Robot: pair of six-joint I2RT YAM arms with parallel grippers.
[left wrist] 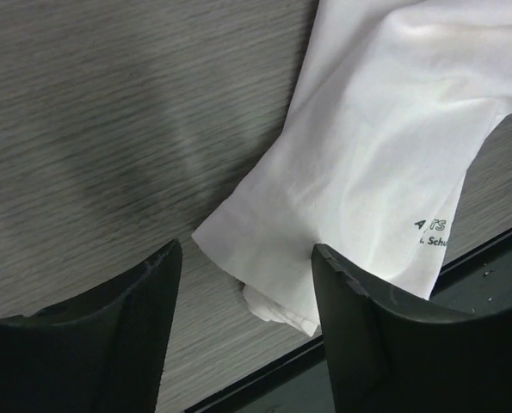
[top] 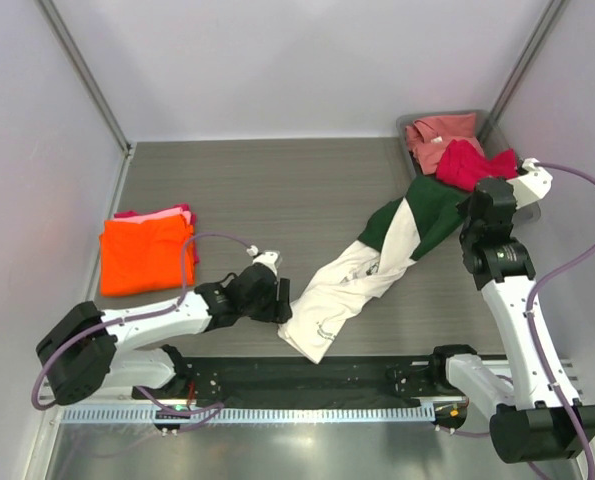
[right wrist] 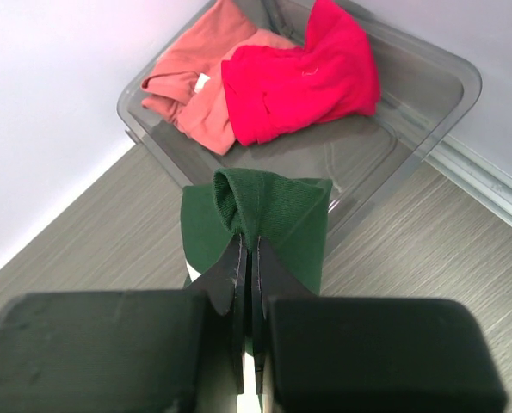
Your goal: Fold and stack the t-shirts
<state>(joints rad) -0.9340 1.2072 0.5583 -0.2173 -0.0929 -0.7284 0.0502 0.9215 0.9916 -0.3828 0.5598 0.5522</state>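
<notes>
The cream t-shirt (top: 352, 285) with dark green sleeves lies stretched out in a long diagonal band across the desk (top: 277, 190). It runs from the near centre up toward the far right corner. Its cream body is bunched and partly twisted along that line. On the left wrist view I see small dark lettering (left wrist: 436, 232) printed near the hem.

Right claw (right wrist: 245, 262): clenched. Its two fingers pinch a fold of the dark green sleeve (right wrist: 256, 215), which stands up in a small loop above the fingertips. The sleeve is lifted off the desk, just in front of the bin.

Left claw (left wrist: 247, 249): released. Its fingers (left wrist: 144, 318) stand apart, low over the desk, with the near corner of the cream t-shirt (left wrist: 385, 155) lying between them. I cannot tell whether either finger touches the cloth.

The corner rests beside the black strip (left wrist: 496, 284) along the near edge of the desk.

The grey see-through bin (right wrist: 436, 86) sits in the far right corner. It holds a salmon t-shirt (right wrist: 200, 86) and a crimson t-shirt (right wrist: 303, 73), both crumpled, touching each other.

At the left side of the desk, well apart from the cream t-shirt, an orange t-shirt (top: 145, 255) lies folded flat. It rests on a pink t-shirt (top: 157, 211), whose edge shows along the far side.
</notes>
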